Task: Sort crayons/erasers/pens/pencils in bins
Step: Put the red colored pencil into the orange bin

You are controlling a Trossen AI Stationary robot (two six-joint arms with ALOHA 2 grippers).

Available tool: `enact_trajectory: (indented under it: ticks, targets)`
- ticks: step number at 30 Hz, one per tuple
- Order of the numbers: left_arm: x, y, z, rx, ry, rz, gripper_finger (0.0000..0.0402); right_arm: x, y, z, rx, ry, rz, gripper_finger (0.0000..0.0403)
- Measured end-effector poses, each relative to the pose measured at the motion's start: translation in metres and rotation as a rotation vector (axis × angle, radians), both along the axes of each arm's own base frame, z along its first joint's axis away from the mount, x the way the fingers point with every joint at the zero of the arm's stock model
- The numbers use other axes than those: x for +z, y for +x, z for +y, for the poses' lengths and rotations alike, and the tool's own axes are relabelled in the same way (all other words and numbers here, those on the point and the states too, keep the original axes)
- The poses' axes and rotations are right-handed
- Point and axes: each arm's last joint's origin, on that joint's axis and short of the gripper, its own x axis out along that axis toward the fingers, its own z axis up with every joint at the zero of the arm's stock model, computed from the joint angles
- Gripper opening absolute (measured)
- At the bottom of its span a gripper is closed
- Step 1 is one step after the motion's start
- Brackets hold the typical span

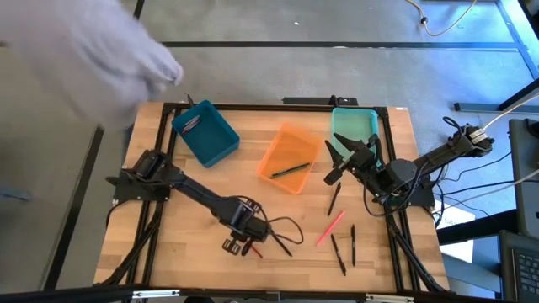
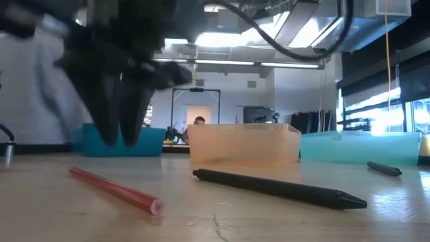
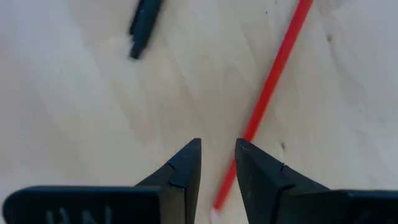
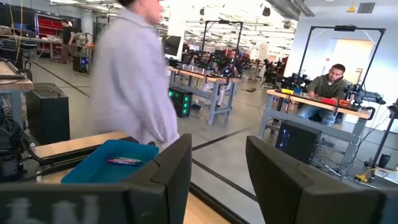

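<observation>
My left gripper (image 1: 239, 242) hangs over the table's near middle, fingers pointing down with a narrow gap, holding nothing (image 3: 217, 149). A red pencil (image 3: 267, 93) lies on the wood just beside and below its fingertips; it also shows in the low view (image 2: 114, 190). A black pen (image 3: 144, 28) lies a little farther off (image 2: 279, 187). My right gripper (image 1: 337, 168) is raised near the orange bin (image 1: 290, 157), open and empty (image 4: 217, 162). A pink crayon (image 1: 330, 227) and three black pens (image 1: 334, 199) (image 1: 337, 252) (image 1: 353, 244) lie flat on the table at right.
A blue bin (image 1: 206, 133) with a small item, the orange bin with a dark pen in it, and a teal bin (image 1: 354, 126) stand along the far side. A person's blurred grey sleeve (image 1: 109, 59) reaches over the far left corner.
</observation>
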Motion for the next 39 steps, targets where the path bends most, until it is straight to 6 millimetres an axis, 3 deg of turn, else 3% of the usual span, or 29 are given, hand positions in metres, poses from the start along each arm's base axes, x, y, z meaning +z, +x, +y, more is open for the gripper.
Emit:
enact_trajectory:
  ticks: [4,13,22,29,35,39]
  targets:
    - [0.014,-0.004,-0.006,0.002,0.028,-0.026,0.0091,0.000,0.000,0.000,0.000,0.000,0.000,0.0156]
    - [-0.007,-0.021,-0.011,-0.038,0.055,0.051,0.0091,0.000,0.000,0.000,0.000,0.002,-0.001,0.0156]
    - [-0.035,-0.029,-0.009,-0.074,0.036,-0.011,0.0090,0.000,0.001,-0.002,-0.011,0.004,-0.004,0.0156]
    - [-0.039,-0.026,0.000,-0.042,0.032,-0.012,0.0047,-0.001,0.002,-0.004,-0.021,0.003,-0.001,0.0156]
    - [-0.028,-0.021,0.010,0.045,0.080,-0.076,0.0006,-0.001,0.002,-0.004,-0.020,0.003,-0.001,0.0156]
    - [0.001,-0.018,0.020,0.128,0.176,-0.210,0.0014,-0.001,0.002,-0.004,-0.020,0.003,-0.002,0.0156]
